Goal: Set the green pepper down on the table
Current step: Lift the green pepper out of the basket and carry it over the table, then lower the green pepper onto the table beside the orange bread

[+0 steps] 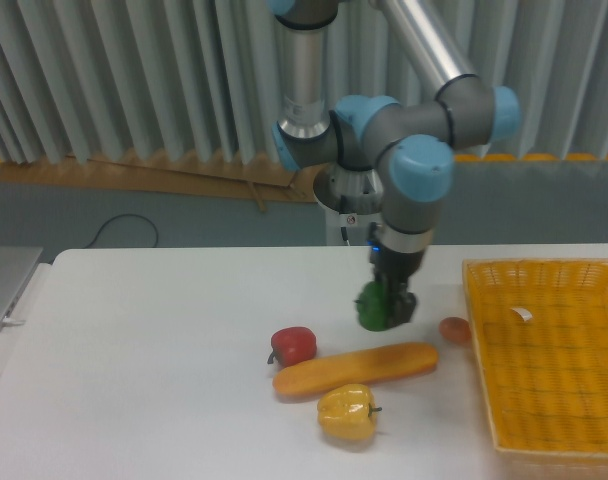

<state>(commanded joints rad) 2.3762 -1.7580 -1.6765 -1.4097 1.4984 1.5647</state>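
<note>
The smooth, matte white counter (164, 340) is offering bare surface just behind the long orange loaf-shaped piece (355, 368), so the arm is best lowering gently there and releasing only on contact, since the rounded, glossy green pepper (372, 306) may roll. The gripper (387, 303) is clamping that pepper above the counter, left of the woven yellow basket (550, 358).

Pleated curtain and grey floor behind my bench

A wall of pale vertical pleats (134, 80) is hanging across the whole back of the room, catching even, soft light. Below it flattened brown cardboard (164, 175) is lying along the grey floor (184, 225), and a black cable (124, 232) is looping toward the near left. At the left edge a grey slab-like thing (4, 285) is showing partly.
</note>
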